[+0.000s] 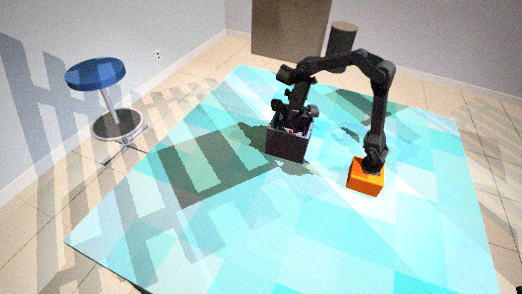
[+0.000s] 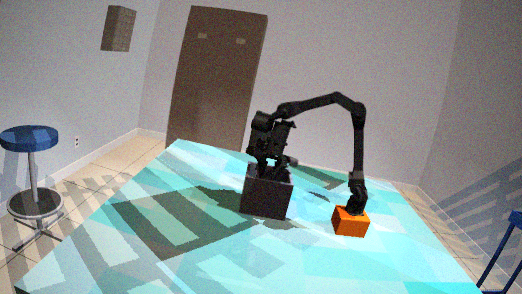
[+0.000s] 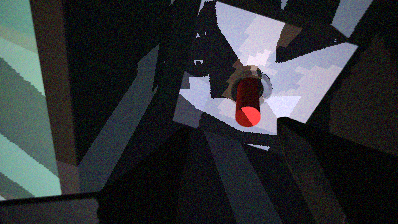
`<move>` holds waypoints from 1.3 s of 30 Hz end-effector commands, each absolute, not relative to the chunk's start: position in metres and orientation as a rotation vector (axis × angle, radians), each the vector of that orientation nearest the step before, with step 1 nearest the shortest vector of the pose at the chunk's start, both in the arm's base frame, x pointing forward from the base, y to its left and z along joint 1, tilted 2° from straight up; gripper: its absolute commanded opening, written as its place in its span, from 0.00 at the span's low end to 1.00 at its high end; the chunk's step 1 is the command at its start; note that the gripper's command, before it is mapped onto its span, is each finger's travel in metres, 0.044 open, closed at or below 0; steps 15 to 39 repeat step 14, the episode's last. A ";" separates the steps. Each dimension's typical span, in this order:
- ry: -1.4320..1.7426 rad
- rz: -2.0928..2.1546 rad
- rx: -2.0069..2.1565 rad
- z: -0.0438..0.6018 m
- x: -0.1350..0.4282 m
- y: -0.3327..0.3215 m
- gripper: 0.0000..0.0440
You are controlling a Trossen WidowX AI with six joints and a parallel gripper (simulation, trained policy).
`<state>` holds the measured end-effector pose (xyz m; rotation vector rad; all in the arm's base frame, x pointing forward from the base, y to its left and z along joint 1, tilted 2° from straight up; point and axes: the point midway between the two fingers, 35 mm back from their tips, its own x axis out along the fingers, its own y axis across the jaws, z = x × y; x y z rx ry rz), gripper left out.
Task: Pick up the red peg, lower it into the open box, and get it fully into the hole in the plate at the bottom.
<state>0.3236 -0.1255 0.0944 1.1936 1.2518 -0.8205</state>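
The red peg (image 3: 248,105) (image 1: 290,131) stands inside the dark open box (image 1: 286,146) (image 2: 266,200). In the wrist view its lower end is in the round hole of the pale plate (image 3: 312,72) at the box's bottom. Part of the peg stands above the plate; how deep it sits cannot be told. My gripper (image 3: 232,131) reaches down into the box from above. Its dark fingers are parted and partly open, with the peg's top showing beyond and between the tips, not gripped. In the exterior view the box walls hide the peg and fingertips.
The arm stands on an orange block (image 1: 365,183) (image 2: 351,223) to the right of the box and arches over to it. The box walls surround the fingers closely. A blue stool (image 1: 95,74) (image 2: 29,138) stands off the table to the left.
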 end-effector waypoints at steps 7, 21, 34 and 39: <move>1.187 -0.715 1.265 0.130 0.338 -0.136 0.52; 1.140 -0.646 1.293 0.153 0.346 -0.144 0.55; 1.140 -0.646 1.293 0.153 0.346 -0.144 0.55; 1.140 -0.646 1.293 0.153 0.346 -0.144 0.55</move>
